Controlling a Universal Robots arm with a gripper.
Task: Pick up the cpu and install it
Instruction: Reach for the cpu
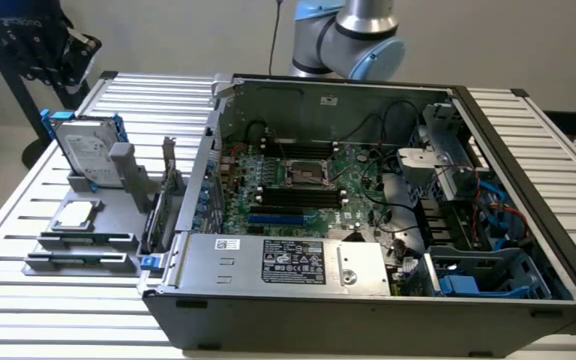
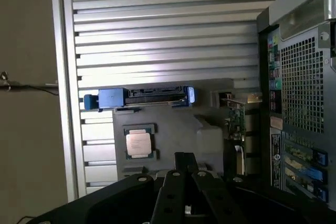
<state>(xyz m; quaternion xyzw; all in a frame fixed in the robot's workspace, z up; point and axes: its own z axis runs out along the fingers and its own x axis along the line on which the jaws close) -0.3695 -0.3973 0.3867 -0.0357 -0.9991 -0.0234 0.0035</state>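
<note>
The cpu (image 1: 76,214) is a small silver square lying flat in a recess of the grey holder (image 1: 118,225) on the slatted table, to the exterior view's left of the open computer case (image 1: 368,315). The wrist view looks down on the cpu (image 2: 138,142) from well above. My gripper (image 2: 185,157) is shut with nothing between its dark fingers, high over the holder and a little to the side of the cpu. On the motherboard, the empty cpu socket (image 1: 306,174) lies open inside the case.
A silver hard drive in a blue bracket (image 1: 86,154) stands upright in the holder behind the cpu. The grey power-supply box (image 1: 288,262) fills the case's near edge. My black gripper hangs in front of a dark stand (image 1: 28,41) at the exterior view's upper left. The arm (image 1: 353,34) rises behind the case.
</note>
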